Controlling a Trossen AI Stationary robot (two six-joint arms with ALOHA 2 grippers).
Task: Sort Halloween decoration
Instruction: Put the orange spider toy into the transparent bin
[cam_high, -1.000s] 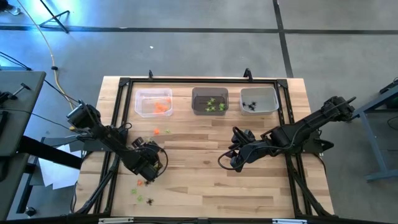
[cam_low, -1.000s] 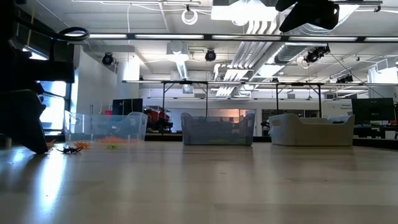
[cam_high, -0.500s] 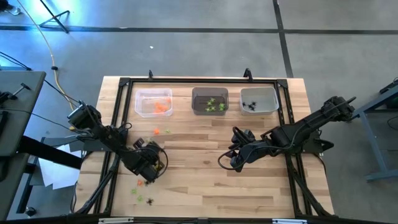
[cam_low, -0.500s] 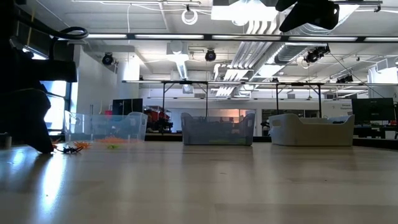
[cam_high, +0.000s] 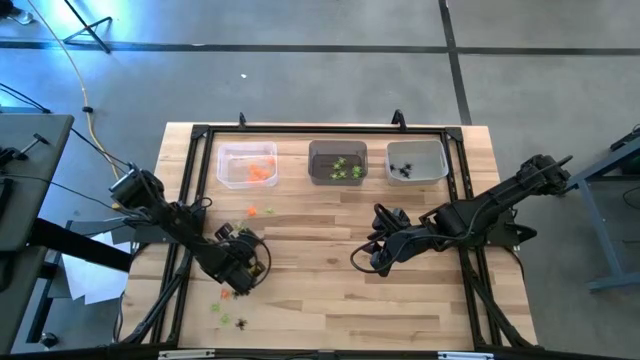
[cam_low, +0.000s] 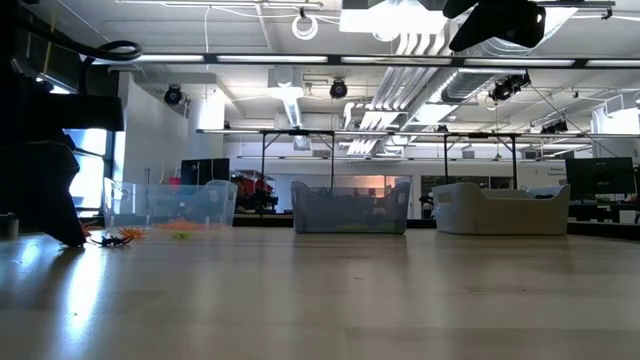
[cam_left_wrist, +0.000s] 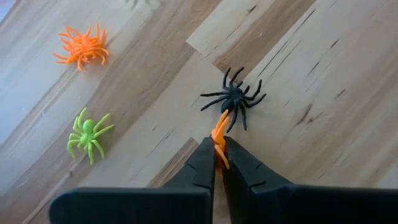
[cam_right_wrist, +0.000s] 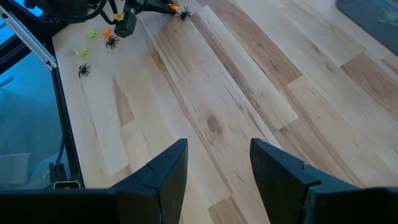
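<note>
Since a moment ago our left claw (cam_left_wrist: 217, 163) has snapped its smooth dark fingers shut on a thin orange trinket (cam_left_wrist: 219, 138), low on the pale wood-grain counter (cam_left_wrist: 311, 74). A spiky black spider (cam_left_wrist: 234, 98) touches the trinket's tip; a lime-green spider (cam_left_wrist: 86, 133) and orange spider (cam_left_wrist: 83, 47) lie apart. Our right claw (cam_right_wrist: 217, 163) hovers wide, empty, mid-counter.

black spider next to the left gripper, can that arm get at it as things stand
Probably not right away: the left gripper is shut on an orange trinket. The black spider lies just past its tips, uncovered.
</note>
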